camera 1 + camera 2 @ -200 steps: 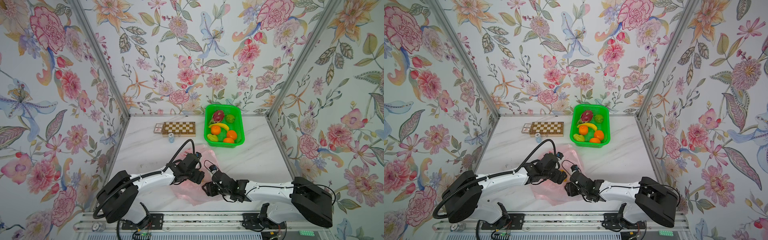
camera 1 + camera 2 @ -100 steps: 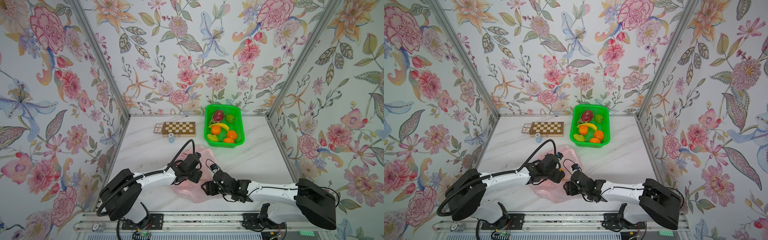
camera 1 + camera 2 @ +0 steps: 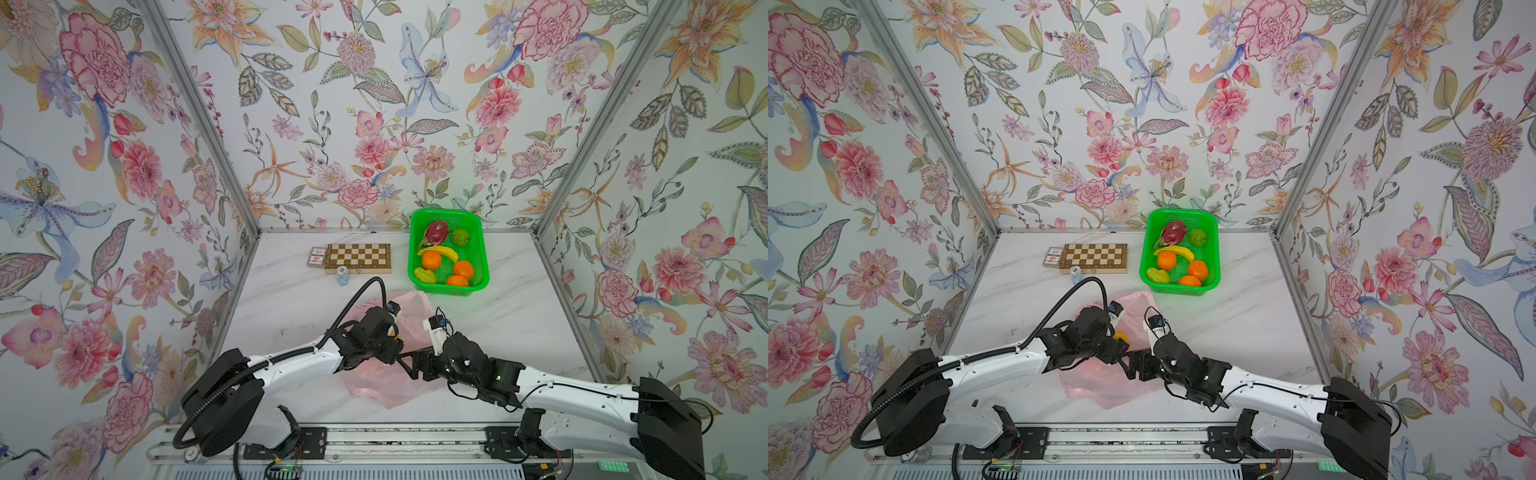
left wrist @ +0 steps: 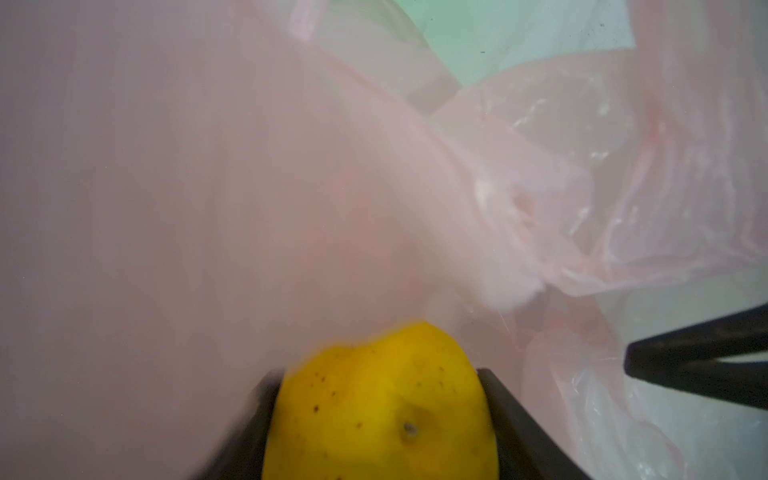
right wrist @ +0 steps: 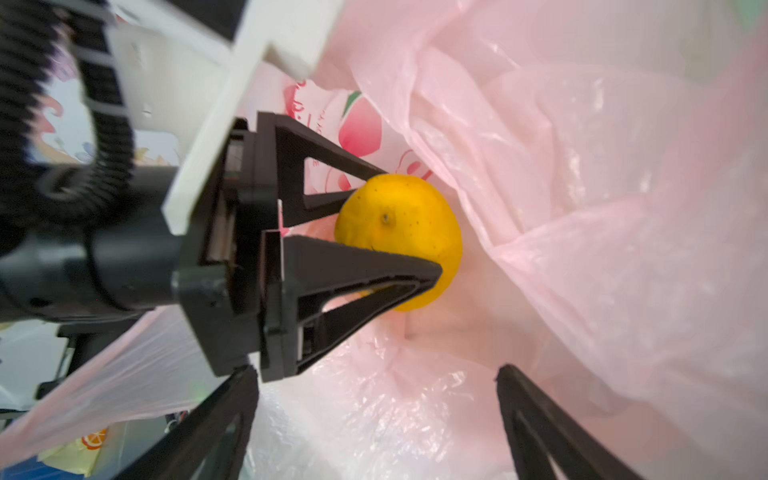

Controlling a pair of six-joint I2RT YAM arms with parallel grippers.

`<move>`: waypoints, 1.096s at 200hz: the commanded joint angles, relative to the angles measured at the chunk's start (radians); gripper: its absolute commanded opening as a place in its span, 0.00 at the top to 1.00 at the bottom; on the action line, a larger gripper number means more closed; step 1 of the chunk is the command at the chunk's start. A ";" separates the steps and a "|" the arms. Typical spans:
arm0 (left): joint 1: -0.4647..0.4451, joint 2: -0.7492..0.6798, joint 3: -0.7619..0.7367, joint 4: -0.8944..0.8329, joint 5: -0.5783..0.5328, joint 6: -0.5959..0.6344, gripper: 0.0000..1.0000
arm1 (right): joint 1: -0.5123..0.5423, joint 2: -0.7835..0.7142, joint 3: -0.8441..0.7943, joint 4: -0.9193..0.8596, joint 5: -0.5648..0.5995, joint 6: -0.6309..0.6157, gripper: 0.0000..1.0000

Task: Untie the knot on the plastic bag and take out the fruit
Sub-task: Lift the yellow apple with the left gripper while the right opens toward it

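The left gripper [image 5: 413, 220] was clamped, jaws partly apart, on a round yellow speckled citrus fruit [image 5: 399, 245] inside the open mouth of the thin crinkly pale-pink plastic bag [image 5: 582, 208]. Pink film draped close around its fingers (no knot could be made out). Just beside it, the right gripper [image 5: 376, 372] stood wide open, holding nothing. Far beyond sat the green perforated plastic basket [image 3: 445, 212] of fruit. Lifting could drag the clinging film along, or the smooth fruit could slip out.

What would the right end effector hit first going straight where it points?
Probably the pink plastic bag ahead of the right end effector; beyond that, the yellow citrus gripped by the left end effector. Depth is unclear.
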 commanded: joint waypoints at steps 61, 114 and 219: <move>0.015 -0.095 -0.060 0.091 0.072 0.108 0.52 | -0.107 -0.166 0.001 0.146 0.039 0.064 0.05; 0.014 -0.200 -0.119 0.176 0.126 0.190 0.53 | -0.211 -0.251 -0.018 -0.039 0.076 0.035 0.05; 0.015 -0.367 -0.204 0.412 0.212 0.441 0.52 | -0.312 -0.128 0.060 -0.125 -0.067 0.101 0.04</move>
